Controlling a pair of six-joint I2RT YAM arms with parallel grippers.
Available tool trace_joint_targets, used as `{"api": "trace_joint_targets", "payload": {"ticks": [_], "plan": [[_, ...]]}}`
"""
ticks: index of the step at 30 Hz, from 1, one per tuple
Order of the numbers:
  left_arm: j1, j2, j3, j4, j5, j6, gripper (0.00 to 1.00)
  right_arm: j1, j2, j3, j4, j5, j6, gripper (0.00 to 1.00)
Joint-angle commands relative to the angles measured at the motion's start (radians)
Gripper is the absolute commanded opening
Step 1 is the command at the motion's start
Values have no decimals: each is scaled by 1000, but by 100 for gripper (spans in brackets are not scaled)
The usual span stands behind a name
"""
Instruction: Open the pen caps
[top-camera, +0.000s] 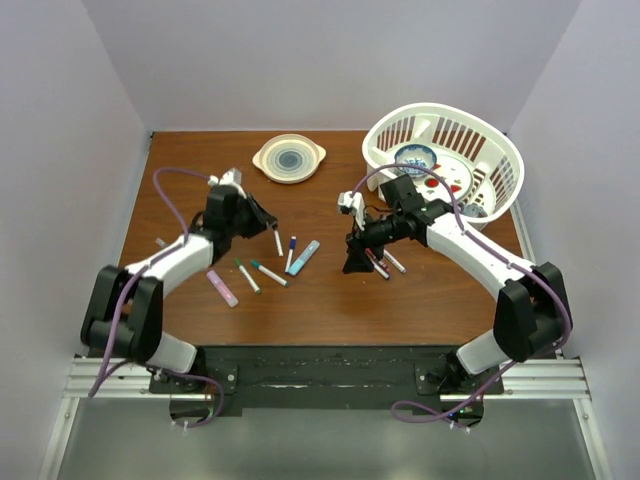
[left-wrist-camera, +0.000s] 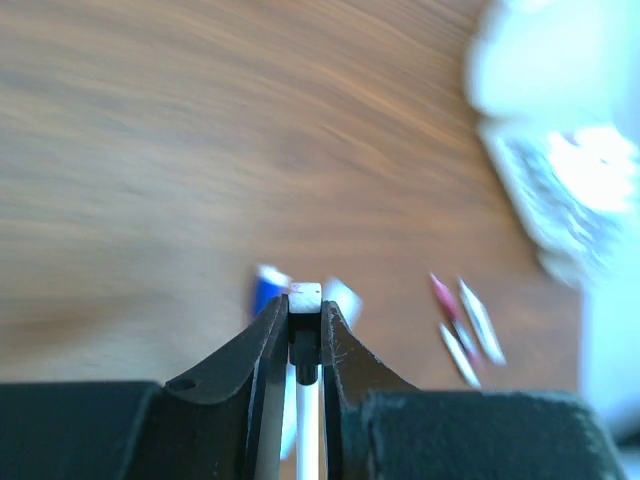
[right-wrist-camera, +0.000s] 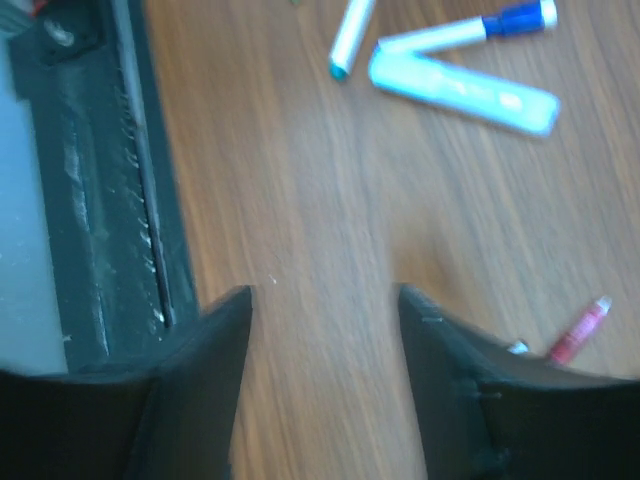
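Left fingers (left-wrist-camera: 265, 340): pressed together on a thin white pen (left-wrist-camera: 305, 294), whose white end pokes just past the tips. A dark section sits between the pads, and it is the cap.
Right fingers (right-wrist-camera: 200, 380): spread with nothing between them, hanging over bare tabletop (right-wrist-camera: 300, 200). A red-capped pen (right-wrist-camera: 580, 330) lies just beside the right-hand finger.
Step in hand: judged from this, the left arm steadies a pen by its cap so the right arm can pull its barrel.
Doing it well: keep the left pinch on the cap only, with the barrel exposed. Bring the right fingers in line with the pen's length and close on the barrel alone. Pull straight along the barrel, without twisting or bending it. If the left pads cover the barrel, regrip on the cap first.
Other caps: a pen with a blue cap (right-wrist-camera: 517, 18), a teal-ended pen (right-wrist-camera: 340, 68) and a light-blue marker (right-wrist-camera: 465, 88) lie together between the arms. A pink marker (top-camera: 222, 288) lies nearer, on the left.
Farther out: a plate (top-camera: 289, 158) at the far middle, a white basket (top-camera: 505, 190) at the far right.
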Motion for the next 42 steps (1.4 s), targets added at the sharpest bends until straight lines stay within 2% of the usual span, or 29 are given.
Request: {"api": "trace_joint_targets", "payload": {"ticks": [1, 5, 6, 7, 9, 14, 17, 19, 21, 24, 30, 33, 36, 38, 40, 42], "plan": [[-62, -104, -208, 504, 255, -94, 0, 19, 58, 6, 181, -232, 195, 77], [-140, -164, -312, 644, 212, -188, 0, 63, 202, 12, 353, -295, 466, 79], [-174, -172, -328, 650, 171, -191, 0, 69, 217, -13, 478, -276, 628, 79], [-191, -181, -334, 669, 149, -194, 0, 78, 225, -26, 532, -259, 687, 79], [-235, -193, -343, 675, 91, -200, 0, 86, 240, -54, 644, -224, 785, 78], [-312, -166, -339, 696, 11, -208, 0, 104, 250, -78, 698, -200, 844, 74], [-335, -144, -329, 709, -26, -217, 0, 106, 254, -95, 717, -183, 873, 68], [-340, -146, -329, 707, -40, -223, 0, 104, 256, -101, 725, -183, 881, 52], [-341, -158, -339, 701, -67, -228, 0, 107, 257, -100, 719, -185, 884, 32], [-341, -201, -363, 687, -123, -236, 0, 106, 256, -95, 702, -188, 873, 26], [-341, -265, -385, 655, -196, -239, 0, 107, 259, -75, 667, -209, 844, 31], [-341, -281, -401, 660, -208, -246, 0, 106, 260, -64, 644, -208, 826, 28], [-341, -294, -418, 657, -228, -255, 0, 106, 256, -55, 627, -206, 807, 7], [-341, -307, -432, 652, -244, -262, 0, 106, 251, -40, 578, -200, 771, 0], [-341, -316, -441, 654, -248, -266, 0, 106, 245, -28, 542, -176, 737, 0], [-341, -317, -441, 660, -235, -268, 18, 106, 250, -3, 475, -174, 671, 0]]}}
